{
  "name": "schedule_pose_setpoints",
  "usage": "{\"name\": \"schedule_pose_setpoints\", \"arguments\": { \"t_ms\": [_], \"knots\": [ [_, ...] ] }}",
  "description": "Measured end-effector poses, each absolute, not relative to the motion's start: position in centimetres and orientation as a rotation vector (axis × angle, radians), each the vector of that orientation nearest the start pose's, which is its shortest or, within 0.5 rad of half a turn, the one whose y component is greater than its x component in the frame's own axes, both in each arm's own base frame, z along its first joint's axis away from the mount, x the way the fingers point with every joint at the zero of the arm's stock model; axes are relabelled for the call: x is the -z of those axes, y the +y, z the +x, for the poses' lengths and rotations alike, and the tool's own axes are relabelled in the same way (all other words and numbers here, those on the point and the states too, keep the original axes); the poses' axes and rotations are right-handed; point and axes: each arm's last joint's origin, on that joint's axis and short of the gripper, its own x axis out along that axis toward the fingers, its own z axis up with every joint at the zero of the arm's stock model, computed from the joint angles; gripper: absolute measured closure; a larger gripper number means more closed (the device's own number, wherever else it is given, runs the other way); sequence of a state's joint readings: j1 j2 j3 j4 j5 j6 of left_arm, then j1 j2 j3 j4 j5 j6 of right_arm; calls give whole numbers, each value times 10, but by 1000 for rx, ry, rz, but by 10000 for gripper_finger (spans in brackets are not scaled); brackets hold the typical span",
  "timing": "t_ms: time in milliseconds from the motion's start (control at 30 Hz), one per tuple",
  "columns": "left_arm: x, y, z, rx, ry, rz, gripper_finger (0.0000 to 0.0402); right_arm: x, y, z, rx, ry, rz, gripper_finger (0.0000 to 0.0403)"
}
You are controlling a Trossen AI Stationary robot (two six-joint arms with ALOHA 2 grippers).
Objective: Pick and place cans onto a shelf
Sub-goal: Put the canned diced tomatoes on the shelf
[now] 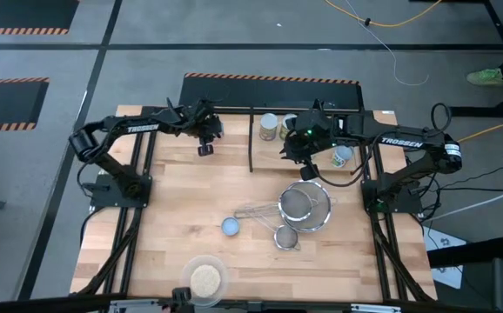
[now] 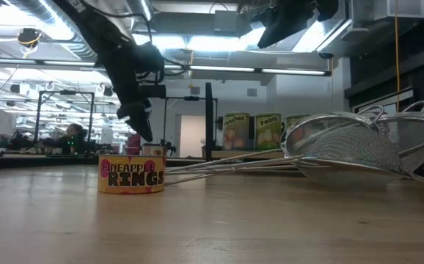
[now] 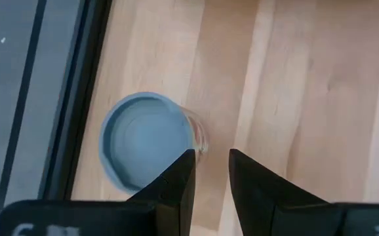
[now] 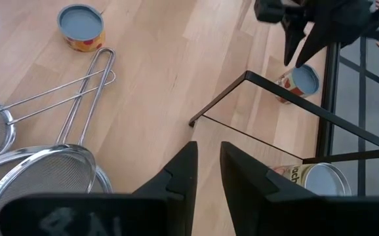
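Left gripper (image 3: 209, 157) hangs over the far edge of the pale wooden table (image 1: 173, 200), pointing down. Its fingers (image 3: 176, 180) stand narrowly apart with nothing between them. The target looks like the short metal can with a silver-blue top (image 3: 147, 147): upright, just beside one fingertip, outside the gap, close to the black edge rail.

Right gripper (image 4: 208, 147) waits above the near corner of the low pale-wood shelf with thin black rails (image 1: 251, 143). Its fingers also stand narrowly apart and hold nothing.

Two taller cans with fruit labels (image 2: 235, 132) stand upright on the shelf, and another silver-topped one (image 1: 343, 156) sits near the right arm. A short yellow-and-pink pineapple-rings can (image 2: 131, 176) is upright at mid-table, well apart from the shelf and near the wire mesh strainers (image 1: 304, 204). The clear round dish of beige grains (image 1: 206, 280) sits at the front edge.

Step in hand, as I read it: the left arm lining up to pick the edge can.

To do it well:
- Shift sideways until the can's top sits centred under the gap.
- The gap looks narrower than the can, so widen it before dropping.
- Come straight down, since a fingertip landing on the lid could tip the can or push it toward the edge rail.
- Close low on the wall, lift clear of the shelf rail, then carry across.
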State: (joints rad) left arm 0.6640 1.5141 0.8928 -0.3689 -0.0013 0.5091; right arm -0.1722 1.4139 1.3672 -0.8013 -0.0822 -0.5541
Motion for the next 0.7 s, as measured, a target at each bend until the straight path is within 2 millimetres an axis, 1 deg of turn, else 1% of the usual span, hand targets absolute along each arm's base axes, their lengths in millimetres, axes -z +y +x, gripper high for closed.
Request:
{"name": "schedule_pose_setpoints", "arguments": {
  "t_ms": [200,533,700],
  "knots": [
    [-181,186,237,-356,1068,131,316,-340,-47,286,-150,839,-413,331],
    [-182,188,240,-370,1038,145,316,-340,-47,286,-150,839,-413,331],
    [-182,189,239,-415,1058,158,316,-340,-47,286,-150,839,-413,331]
  ]
}}
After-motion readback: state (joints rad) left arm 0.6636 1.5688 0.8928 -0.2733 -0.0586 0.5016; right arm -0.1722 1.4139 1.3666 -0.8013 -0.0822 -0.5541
